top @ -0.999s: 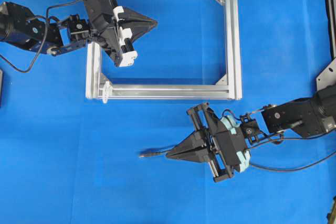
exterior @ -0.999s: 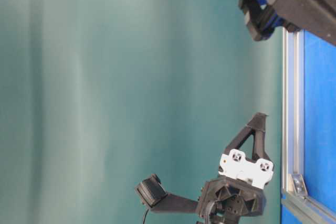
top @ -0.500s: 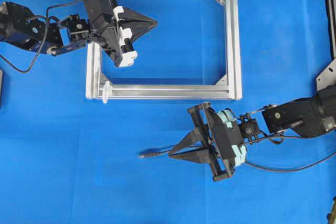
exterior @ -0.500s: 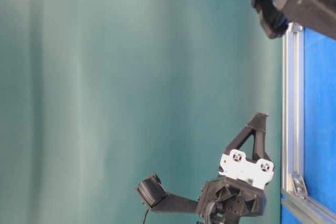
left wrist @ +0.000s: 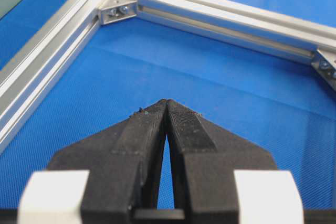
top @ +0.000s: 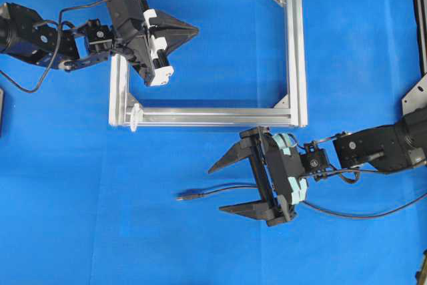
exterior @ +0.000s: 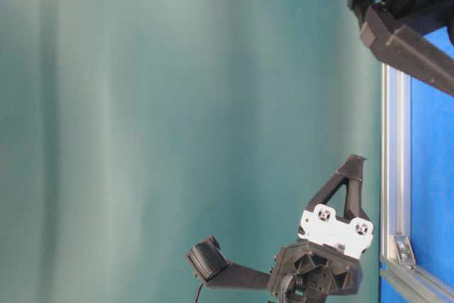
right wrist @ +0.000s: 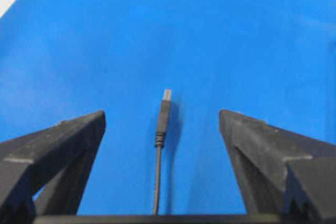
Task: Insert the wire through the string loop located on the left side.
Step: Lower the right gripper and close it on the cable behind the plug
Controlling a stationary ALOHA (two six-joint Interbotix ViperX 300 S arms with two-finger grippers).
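The wire lies on the blue mat with its plug tip pointing left. My right gripper is open around it; in the right wrist view the plug sits between the spread fingers, touching neither. The string loop is a small white loop at the lower left corner of the silver frame. My left gripper hovers over the frame's upper left part. It is shut on nothing, its tips pressed together.
The frame's far corner brackets show in the left wrist view. A black strip and a metal bracket stand at the right edge. A dark object sits at the left edge.
My right gripper has gone from shut on nothing to wide open. The left arm has barely moved.
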